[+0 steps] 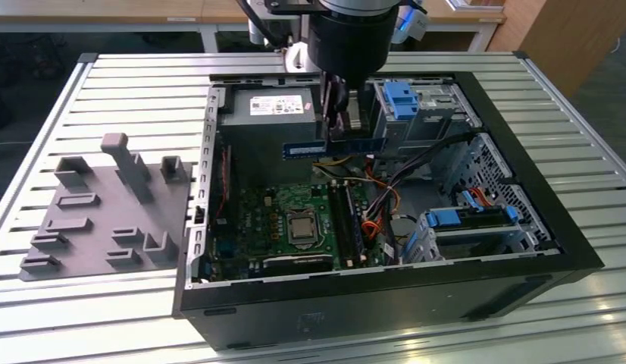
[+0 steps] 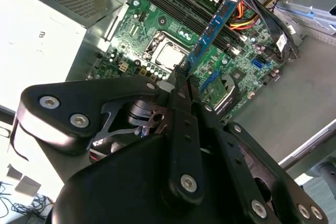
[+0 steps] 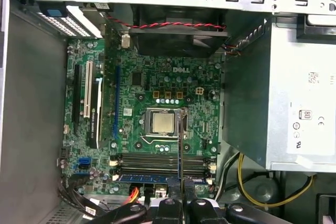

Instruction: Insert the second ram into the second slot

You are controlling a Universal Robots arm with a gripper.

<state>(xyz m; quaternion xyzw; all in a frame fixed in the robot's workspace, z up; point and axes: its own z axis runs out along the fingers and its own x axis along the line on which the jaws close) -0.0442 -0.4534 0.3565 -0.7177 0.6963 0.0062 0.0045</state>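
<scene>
Gripper [image 1: 342,133] pinches the second ram [image 1: 305,149] mid-length. Stick hangs level above mobo [image 1: 283,220], not touching slots [image 1: 345,216].

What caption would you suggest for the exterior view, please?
Claw holds the second ram over the motherboard in the open case.

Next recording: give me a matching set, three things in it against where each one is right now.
Things:
1. second ram
2. processor
3. grey fixture plate

Places:
A. on the table, beside the case
B. in the socket on the motherboard
C. clamped in the gripper, above the motherboard

Pairs: 1-C, 2-B, 3-A.
</scene>
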